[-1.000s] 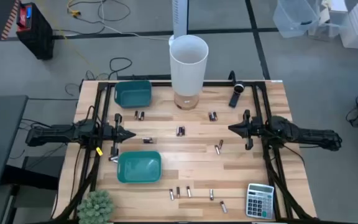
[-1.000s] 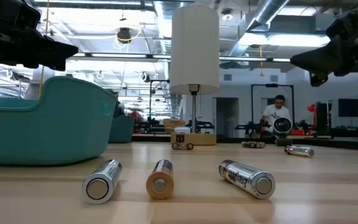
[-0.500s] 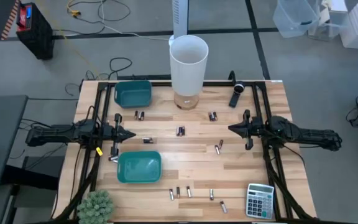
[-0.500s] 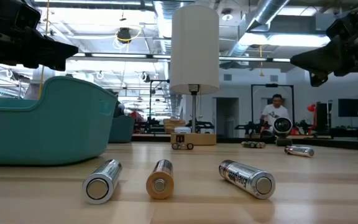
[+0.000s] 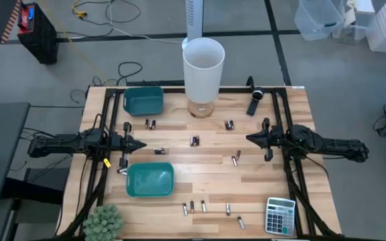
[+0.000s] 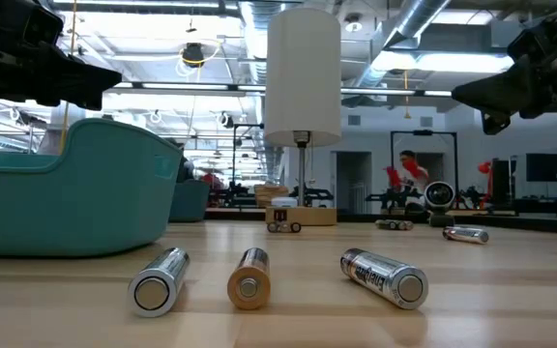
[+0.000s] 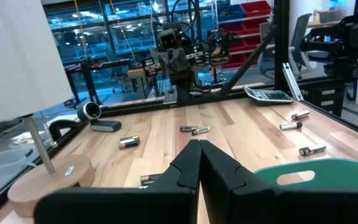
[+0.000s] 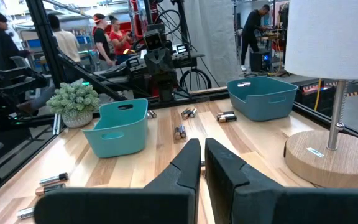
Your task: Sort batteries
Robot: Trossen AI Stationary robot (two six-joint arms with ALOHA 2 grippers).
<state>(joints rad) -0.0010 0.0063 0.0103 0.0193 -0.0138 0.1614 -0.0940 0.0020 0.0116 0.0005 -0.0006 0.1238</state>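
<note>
While both arms hang above the wooden table (image 5: 267,181), you can see the left gripper (image 5: 141,144) at the table's left side and the right gripper (image 5: 250,138) at its right, the left with its fingers pressed together on nothing, the right slightly open and empty. Your small silvery and dark cylindrical batteries (image 5: 194,141) lie scattered between them and along the near edge, outside the two teal plastic bins (image 5: 150,180). A white lamp (image 5: 203,67) stands at the far edge.
</note>
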